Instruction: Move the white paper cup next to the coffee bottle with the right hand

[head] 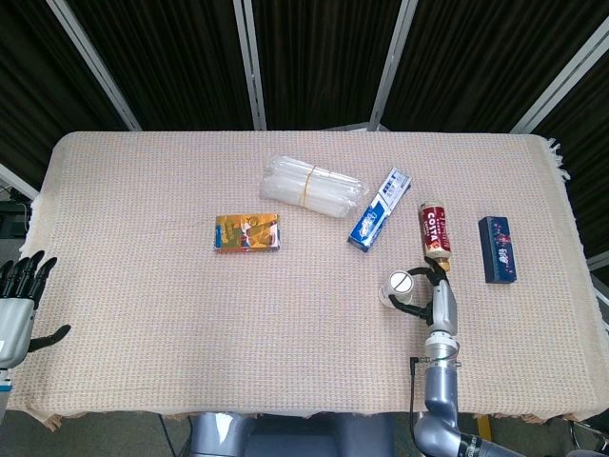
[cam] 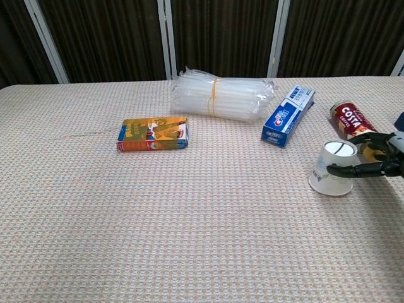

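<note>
At lower right, the right robot hand holds the paper cup upside down on the bench, just beside the lying coffee bottle, likely for release. Left robot hand spread, idle.

Matt white paper cup on rough woven tablecloth.

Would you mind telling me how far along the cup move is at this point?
Mostly done: the cup stands mouth-down on the cloth just in front of the coffee bottle, which lies on its side. In hand: the right hand has its fingers around the cup. Left: let go and pull the hand clear. The left hand idles at the table edge.
</note>
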Tool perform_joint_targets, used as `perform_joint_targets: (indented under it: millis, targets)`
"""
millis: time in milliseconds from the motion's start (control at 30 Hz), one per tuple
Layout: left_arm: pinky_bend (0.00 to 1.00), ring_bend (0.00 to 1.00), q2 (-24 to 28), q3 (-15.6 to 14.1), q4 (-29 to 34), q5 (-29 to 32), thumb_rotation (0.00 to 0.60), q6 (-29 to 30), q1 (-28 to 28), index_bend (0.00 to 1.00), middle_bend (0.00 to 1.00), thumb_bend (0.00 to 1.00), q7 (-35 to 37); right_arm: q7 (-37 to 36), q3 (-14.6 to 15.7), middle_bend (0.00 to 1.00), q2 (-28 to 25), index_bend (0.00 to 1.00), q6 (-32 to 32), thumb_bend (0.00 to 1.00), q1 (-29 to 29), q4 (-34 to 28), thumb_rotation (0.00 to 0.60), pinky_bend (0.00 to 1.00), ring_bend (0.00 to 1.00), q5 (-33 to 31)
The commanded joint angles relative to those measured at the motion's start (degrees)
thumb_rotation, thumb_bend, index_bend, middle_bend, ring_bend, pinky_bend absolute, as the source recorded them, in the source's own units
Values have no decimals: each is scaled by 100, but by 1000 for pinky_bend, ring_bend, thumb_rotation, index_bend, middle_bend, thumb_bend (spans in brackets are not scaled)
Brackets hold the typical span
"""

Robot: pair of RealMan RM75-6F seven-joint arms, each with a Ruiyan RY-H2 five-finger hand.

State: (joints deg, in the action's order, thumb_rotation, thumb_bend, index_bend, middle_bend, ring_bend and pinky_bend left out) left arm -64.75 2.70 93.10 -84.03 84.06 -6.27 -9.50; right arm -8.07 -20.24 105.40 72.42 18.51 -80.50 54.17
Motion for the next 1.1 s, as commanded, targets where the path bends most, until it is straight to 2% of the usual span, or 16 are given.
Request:
perform_joint_targets:
  millis: [33, 167, 400, 533, 700, 800, 900, 967, 1100]
  targets:
    - [0, 0, 0, -1, -1, -2, 600, -1, -1, 0, 0, 15, 1, 49, 44, 70, -62, 327, 25, 148, -51, -55, 600, 0, 0, 30]
    - [0, 0, 2, -3, -3, -7, 600, 1, 1, 0, 0, 14, 9, 98, 121, 7, -153, 203, 41, 151, -131, -158, 600, 0, 0, 71]
    - [0, 0, 4, -4, -4, -8, 600, 1, 1, 0, 0, 15, 16, 163, 280, 0, -403, 36, 404, 144, -293, -439, 600, 0, 0, 592]
    - [0, 0, 7, -6, -5, -11, 600, 2, 2, 0, 0, 15, 22, 125, 170, 0, -519, 30, 874, 140, -373, -655, 600, 0, 0, 979]
    - [0, 0, 8, -8, -8, -17, 600, 2, 1, 0, 0, 13, 24, 353, -163, 0, -918, 28, 1293, 135, -335, -1193, 600, 0, 0, 1388]
    - [0, 0, 9, -10, -11, -22, 600, 4, 3, 0, 0, 14, 36, 900, -338, 0, -1358, 30, 1236, 125, -257, -1484, 600, 0, 0, 1388]
    - [0, 0, 9, -12, -17, -26, 600, 8, 5, 0, 0, 15, 45, 1562, -356, 0, -1913, 31, 941, 110, -242, -1756, 600, 0, 0, 1153]
    - [0, 0, 8, -12, -20, -26, 600, 10, 6, 0, 0, 15, 47, 1958, -255, 0, -2303, 32, 731, 97, -280, -1895, 600, 0, 0, 1039]
    - [0, 0, 6, -9, -28, -21, 600, 5, 4, 0, 0, 15, 61, 2712, 307, 0, -3304, 35, 367, 64, -526, -2063, 600, 0, 0, 1156]
